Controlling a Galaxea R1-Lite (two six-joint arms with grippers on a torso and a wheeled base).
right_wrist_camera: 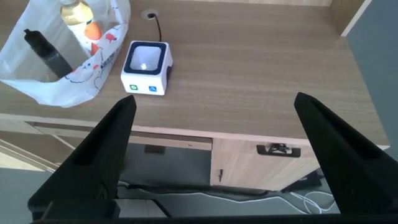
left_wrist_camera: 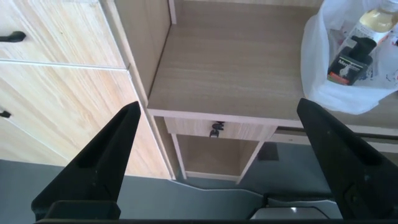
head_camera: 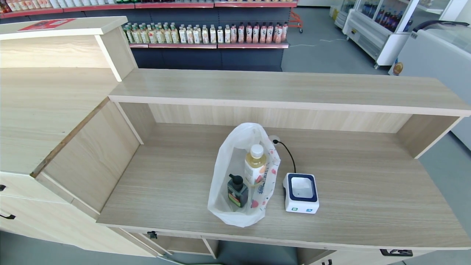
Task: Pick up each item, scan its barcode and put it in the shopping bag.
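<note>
translucent white plastic shopping bag on light wood counter, holding white-capped yellow drink bottle and black pump bottle. white barcode scanner with dark blue frame sits just beside the bag. left gripper and right gripper: jaws spread wide, nothing held.

worktop: light wood grain, set below a raised ledge | shopping bag: white plastic, standing open near front edge, mid-width | scanner: white, dark-framed window facing up, just beside bag on right | cable: black, from scanner back to round port behind bag
</note>
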